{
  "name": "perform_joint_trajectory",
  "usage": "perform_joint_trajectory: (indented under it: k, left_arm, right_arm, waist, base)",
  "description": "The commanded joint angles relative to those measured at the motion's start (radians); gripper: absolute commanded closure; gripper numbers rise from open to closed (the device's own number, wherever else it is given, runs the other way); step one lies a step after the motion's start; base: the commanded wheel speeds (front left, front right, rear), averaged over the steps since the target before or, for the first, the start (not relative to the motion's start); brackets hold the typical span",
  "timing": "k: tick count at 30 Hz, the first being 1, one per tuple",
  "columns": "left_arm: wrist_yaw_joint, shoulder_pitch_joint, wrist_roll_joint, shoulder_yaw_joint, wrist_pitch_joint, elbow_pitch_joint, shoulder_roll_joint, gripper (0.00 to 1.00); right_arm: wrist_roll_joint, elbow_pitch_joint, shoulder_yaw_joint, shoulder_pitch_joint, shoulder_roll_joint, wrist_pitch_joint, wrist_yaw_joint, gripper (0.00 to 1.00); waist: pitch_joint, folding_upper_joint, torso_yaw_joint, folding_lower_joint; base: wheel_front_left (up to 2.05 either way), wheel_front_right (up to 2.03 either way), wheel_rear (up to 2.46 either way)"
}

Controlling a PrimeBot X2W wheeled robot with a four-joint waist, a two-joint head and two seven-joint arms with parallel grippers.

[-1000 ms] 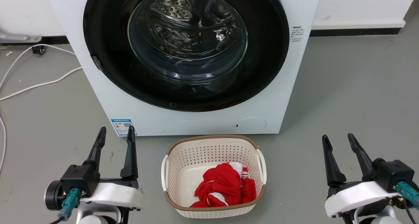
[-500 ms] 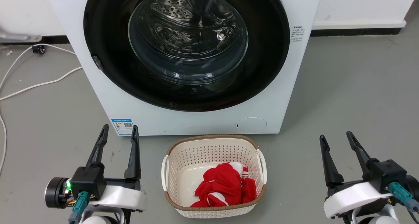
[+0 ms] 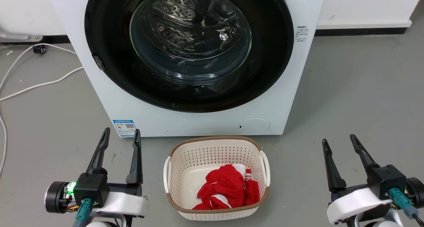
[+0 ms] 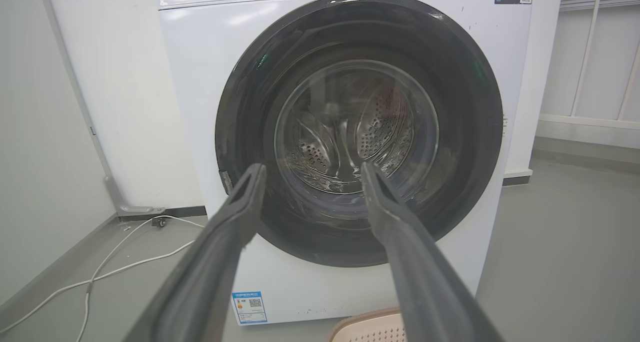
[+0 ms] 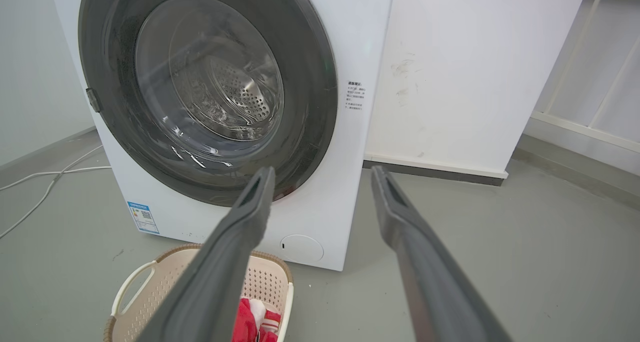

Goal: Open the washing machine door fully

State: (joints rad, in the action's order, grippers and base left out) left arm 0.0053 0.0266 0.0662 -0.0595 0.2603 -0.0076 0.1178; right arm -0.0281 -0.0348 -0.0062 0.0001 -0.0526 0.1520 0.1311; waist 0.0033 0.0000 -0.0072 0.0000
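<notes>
Head view: left gripper (image 3: 121, 131) and right gripper (image 3: 338, 138) sit wide and empty, low, well short of the washing machine door (image 3: 190, 41), shut flush against the machine (image 3: 198, 122). Best, I judge, to hook the grey tab (image 3: 98, 63) at its left edge, swinging above the basket (image 3: 215, 138).

The washing machine door (image 3: 190, 44) is showing glossy black around clear glass on the white machine (image 3: 198, 122), while at six o'clock a cream, perforated, brown-rimmed basket (image 3: 215, 154) is holding red-and-white cloth (image 3: 228, 190).
</notes>
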Motion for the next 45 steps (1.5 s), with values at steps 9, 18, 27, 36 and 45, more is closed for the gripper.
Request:
perform_joint_trajectory:
  k: [9, 18, 27, 36, 45]
  left_arm:
    - [-0.039, -0.012, -0.005, 0.03, 0.006, 0.014, -0.026, 0.0]
    - [-0.056, -0.012, -0.02, 0.047, 0.006, 0.016, -0.039, 0.0]
    - [-0.064, -0.013, -0.029, 0.055, 0.006, 0.018, -0.047, 0.0]
    - [-0.067, -0.016, -0.033, 0.061, 0.006, 0.019, -0.051, 0.0]
    - [-0.07, -0.013, -0.032, 0.071, 0.006, 0.02, -0.055, 0.0]
  right_arm:
    - [0.017, -0.011, 0.001, 0.002, 0.004, 0.009, -0.001, 0.0]
    - [0.021, -0.015, -0.003, -0.002, 0.004, 0.01, -0.001, 0.0]
    - [0.035, -0.021, -0.007, 0.0, 0.004, 0.01, -0.001, 0.0]
    - [0.092, -0.028, -0.01, -0.007, 0.004, 0.031, -0.001, 1.0]
    - [0.576, -0.027, 0.016, -0.03, 0.004, 0.1, -0.001, 1.0]
  waist:
    - [0.004, 0.0, -0.002, 0.0]
    - [0.005, 0.0, -0.003, 0.0]
    - [0.003, 0.0, -0.004, 0.0]
    - [0.001, 0.0, -0.005, 0.0]
    - [0.001, 0.0, -0.009, 0.0]
  base:
    - [0.0, 0.0, 0.0]
    - [0.0, 0.0, 0.0]
    - [0.0, 0.0, 0.0]
    - [0.0, 0.0, 0.0]
    - [0.0, 0.0, 0.0]
